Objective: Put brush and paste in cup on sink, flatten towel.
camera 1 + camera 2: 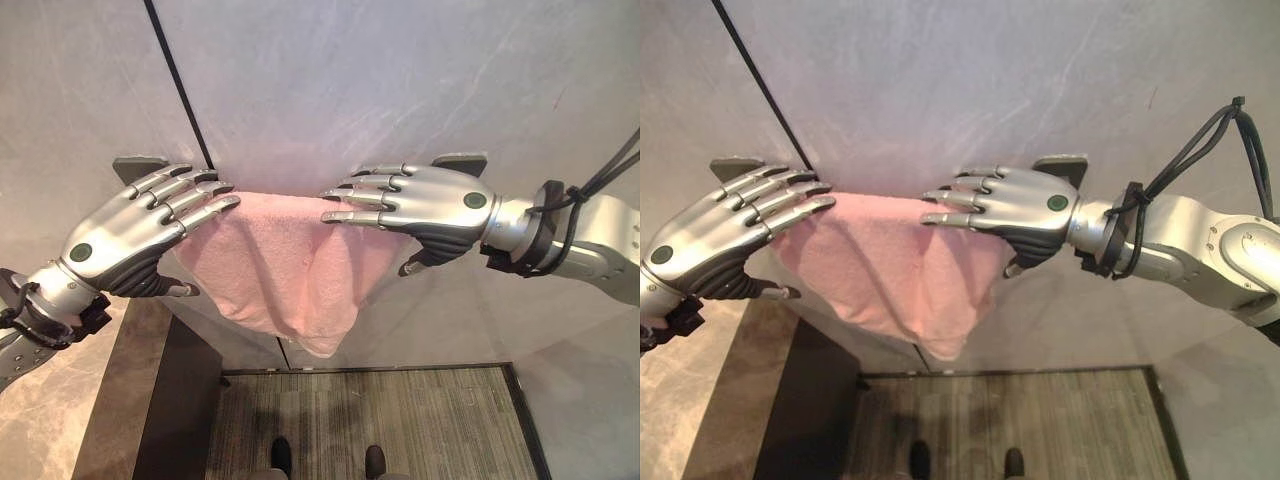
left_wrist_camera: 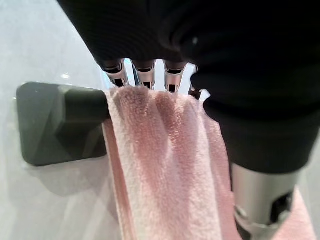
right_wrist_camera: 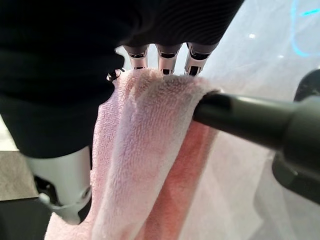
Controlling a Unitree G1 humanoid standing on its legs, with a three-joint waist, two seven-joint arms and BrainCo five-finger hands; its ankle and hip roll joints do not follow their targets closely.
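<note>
A pink towel (image 1: pixel 280 260) hangs over a dark rail on the grey wall, bunched and sagging to a point at its lower middle. My left hand (image 1: pixel 120 245) lies on the towel's left end with straight fingers on top and the thumb below. At the towel's right end rests my right hand (image 1: pixel 450 205), fingers straight over the rail, thumb hanging underneath. In the left wrist view the towel (image 2: pixel 165 165) drapes beside the rail's bracket (image 2: pixel 55 125). In the right wrist view the towel (image 3: pixel 145 150) folds over the rail (image 3: pixel 250 120).
The rail's two dark brackets (image 1: pixel 140 165) (image 1: pixel 460 160) sit on the wall just behind each hand. A dark cabinet side (image 1: pixel 175 410) and a stone counter top (image 1: pixel 50 420) lie at the lower left. Striped flooring (image 1: pixel 400 420) lies below.
</note>
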